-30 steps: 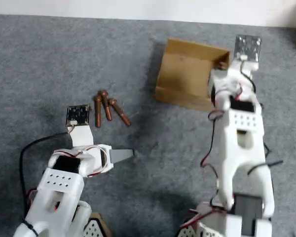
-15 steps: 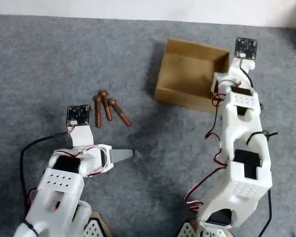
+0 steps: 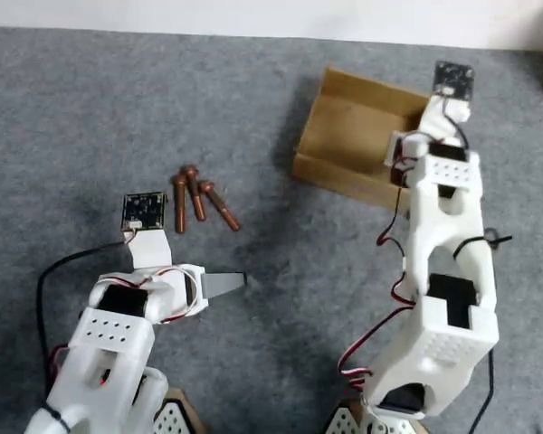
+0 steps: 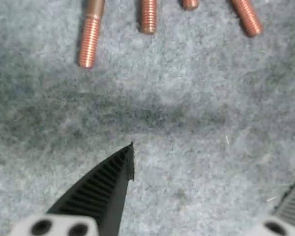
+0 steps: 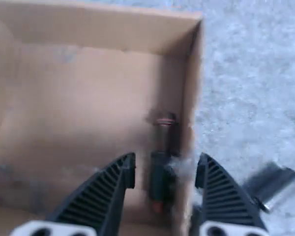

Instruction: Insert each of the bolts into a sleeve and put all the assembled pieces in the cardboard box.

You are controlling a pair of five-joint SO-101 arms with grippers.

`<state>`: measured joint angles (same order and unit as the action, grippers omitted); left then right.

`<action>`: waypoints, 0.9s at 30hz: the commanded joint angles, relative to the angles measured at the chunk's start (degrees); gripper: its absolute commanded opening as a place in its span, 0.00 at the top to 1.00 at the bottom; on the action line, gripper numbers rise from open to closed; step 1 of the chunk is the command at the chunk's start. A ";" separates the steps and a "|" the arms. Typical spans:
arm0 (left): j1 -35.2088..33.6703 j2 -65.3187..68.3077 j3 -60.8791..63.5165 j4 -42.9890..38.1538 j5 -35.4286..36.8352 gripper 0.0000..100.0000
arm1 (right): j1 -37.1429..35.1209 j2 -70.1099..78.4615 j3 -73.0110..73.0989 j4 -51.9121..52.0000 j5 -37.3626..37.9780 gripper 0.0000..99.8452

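Several copper bolts (image 3: 199, 199) lie in a loose fan on the grey carpet; their threaded ends (image 4: 90, 39) lie ahead of my left gripper (image 4: 216, 164). That gripper is open and empty, a short way from them. The cardboard box (image 3: 344, 127) sits at the back right. My right gripper (image 5: 167, 160) hangs open over the box's inside, close to one side wall. A bolt in a black sleeve (image 5: 162, 167) lies on the box floor between the fingers, against that wall. The right arm (image 3: 439, 181) covers the box's right end in the high view.
A loose black sleeve (image 5: 271, 181) lies on the carpet just outside the box wall. Open carpet (image 3: 299, 271) stretches between the two arms and to the left of the bolts.
The right arm has shifted over the box's right end, and the box has slid slightly to the right. The left arm and the bolts have stayed still.
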<state>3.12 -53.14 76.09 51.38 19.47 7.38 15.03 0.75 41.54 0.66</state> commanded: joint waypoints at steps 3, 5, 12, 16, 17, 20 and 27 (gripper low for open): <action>-0.57 -0.40 -0.22 -0.79 -0.26 0.54 | -0.13 -1.01 -11.56 7.96 -2.29 0.81; -0.57 -0.40 -0.22 -0.79 -0.26 0.54 | 0.57 -0.92 -14.81 9.89 -6.07 0.81; -0.57 -0.40 -0.13 -0.79 -0.26 0.54 | 6.02 -0.48 -18.42 10.77 -16.79 0.81; -0.57 -0.40 -0.13 -0.79 -0.18 0.54 | 9.45 -0.31 -18.24 10.95 -22.77 0.81; -0.57 -0.40 -0.13 -0.79 -0.18 0.54 | 10.33 -0.31 -17.98 11.03 -24.44 0.81; -0.57 -0.40 -0.13 -0.70 -0.09 0.54 | 11.56 -0.31 -15.78 11.03 -26.90 0.81; -0.48 -0.40 -0.13 -0.62 -0.09 0.54 | 11.56 2.77 -12.35 11.30 -27.16 0.86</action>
<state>3.12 -53.14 76.09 51.38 19.47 18.20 16.79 -11.47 52.18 -25.80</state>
